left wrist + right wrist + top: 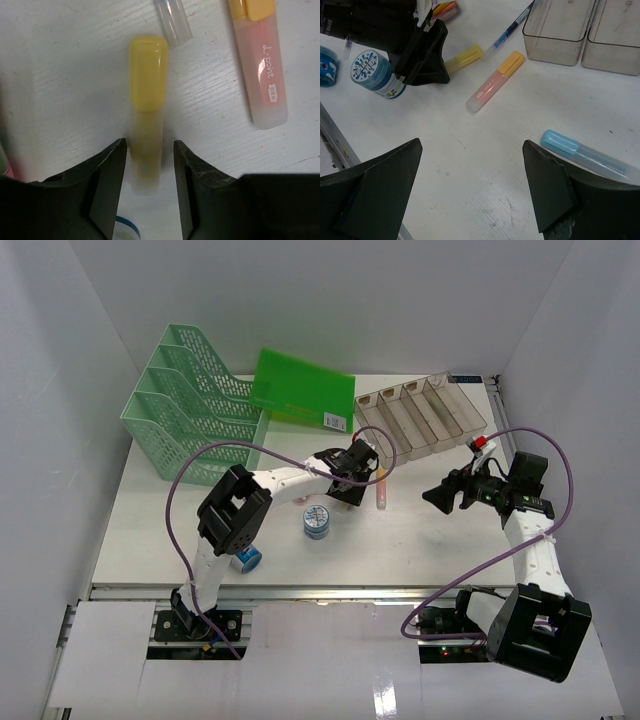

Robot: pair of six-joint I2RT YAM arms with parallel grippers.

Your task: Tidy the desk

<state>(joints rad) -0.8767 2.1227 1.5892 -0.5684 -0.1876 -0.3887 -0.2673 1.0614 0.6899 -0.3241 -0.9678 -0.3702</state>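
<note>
The white desk (420, 540) holds scattered stationery. My left gripper (150, 145) is low over it at the centre (350, 475). It is open, its fingers straddling the body of a yellow highlighter (147, 100) with a thin gap on each side. That highlighter lies flat, cap pointing away (464, 56). A pink highlighter with an orange cap (262, 65) lies just to its right (495, 82). My right gripper (471, 145) hangs wide open over bare desk (437, 497). A light-blue highlighter (580, 152) lies by its right finger.
A clear compartmented tray (420, 415) stands at the back right, a mint-green mesh rack (185, 405) at the back left with a green folder (300, 390) beside it. A blue round tub (317, 522), a second blue item (247, 560) and a blue pen (510, 30) lie nearby.
</note>
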